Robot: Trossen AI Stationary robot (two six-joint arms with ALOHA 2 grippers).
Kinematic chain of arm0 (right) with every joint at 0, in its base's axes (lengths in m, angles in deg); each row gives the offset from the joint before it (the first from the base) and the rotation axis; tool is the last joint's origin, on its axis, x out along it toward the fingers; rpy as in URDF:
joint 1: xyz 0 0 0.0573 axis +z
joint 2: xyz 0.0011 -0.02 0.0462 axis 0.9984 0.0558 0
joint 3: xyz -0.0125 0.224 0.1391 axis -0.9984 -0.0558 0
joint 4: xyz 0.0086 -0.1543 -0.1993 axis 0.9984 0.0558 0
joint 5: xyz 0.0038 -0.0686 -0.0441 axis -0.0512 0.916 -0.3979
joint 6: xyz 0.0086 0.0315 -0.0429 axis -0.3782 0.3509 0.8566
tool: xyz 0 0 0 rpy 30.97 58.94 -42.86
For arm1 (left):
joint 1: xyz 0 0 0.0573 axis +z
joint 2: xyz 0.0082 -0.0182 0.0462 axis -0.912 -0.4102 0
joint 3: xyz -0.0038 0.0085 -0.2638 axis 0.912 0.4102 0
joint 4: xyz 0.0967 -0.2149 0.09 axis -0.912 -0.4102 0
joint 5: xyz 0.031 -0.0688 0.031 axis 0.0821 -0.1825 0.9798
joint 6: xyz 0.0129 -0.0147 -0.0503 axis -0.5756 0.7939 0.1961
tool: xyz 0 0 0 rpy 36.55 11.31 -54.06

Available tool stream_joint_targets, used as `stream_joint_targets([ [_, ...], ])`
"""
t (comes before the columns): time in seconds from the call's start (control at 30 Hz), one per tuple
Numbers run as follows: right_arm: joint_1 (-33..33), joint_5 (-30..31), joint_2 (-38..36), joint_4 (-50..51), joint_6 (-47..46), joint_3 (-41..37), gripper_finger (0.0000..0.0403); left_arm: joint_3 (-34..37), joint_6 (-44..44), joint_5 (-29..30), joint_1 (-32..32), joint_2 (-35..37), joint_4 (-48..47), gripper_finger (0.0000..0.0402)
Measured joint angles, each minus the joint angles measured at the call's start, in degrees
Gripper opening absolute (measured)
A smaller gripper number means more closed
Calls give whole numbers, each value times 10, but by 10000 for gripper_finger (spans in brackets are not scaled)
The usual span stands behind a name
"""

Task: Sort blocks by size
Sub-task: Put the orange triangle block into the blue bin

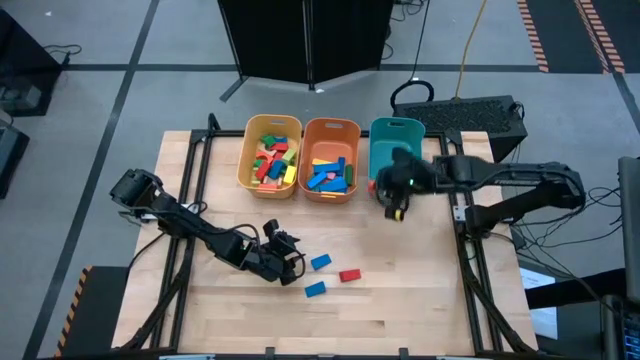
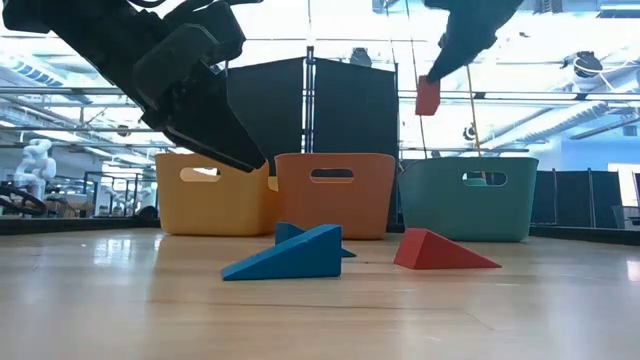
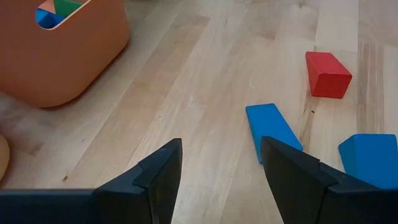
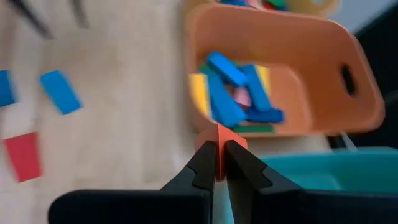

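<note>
The right claw (image 1: 398, 205) is held above the surface, over the near edge of the teal bin (image 1: 397, 140) and just beside the orange bin (image 1: 331, 135). Its fingers are pinched shut on a small red block (image 4: 219, 138), which is seen raised well clear of the wood in the low view.

The left claw (image 1: 290, 262) is set low over the surface, its fingers (image 3: 292, 174) spread apart with nothing gripped between them. Just beyond it three loose blocks are left on the surface: a blue block (image 1: 321, 262) nearest, a red block (image 1: 349, 275) beside it, and a second blue block (image 1: 315, 289) closer to the front edge. All three are apart from each other and from the fingers.

Three bins are lined up side by side at the back. The yellow bin (image 1: 248, 150) is filled with mixed small blocks; long blue bars are laid in the orange bin. No contents can be made out in the teal bin.
</note>
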Motion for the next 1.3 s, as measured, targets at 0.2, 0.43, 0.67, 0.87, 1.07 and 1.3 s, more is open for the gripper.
stream_joint_targets([
  [0.2,-103,-1,-7,22,13,0,13,0,0,-2,0,0,0,219],
  [0.43,-229,-10,-7,-9,30,-38,13,0,0,-13,0,0,0,219],
  [0.67,-328,-66,-7,-75,54,-104,13,0,0,-14,0,0,0,219],
  [0.87,-392,-110,-7,-141,71,-169,13,0,-1,-13,0,0,0,219],
  [1.07,-427,-113,5,-200,77,-220,13,0,-2,-13,0,0,0,219],
  [1.3,-441,-129,50,-223,88,-228,13,0,-4,-13,0,0,0,219],
])
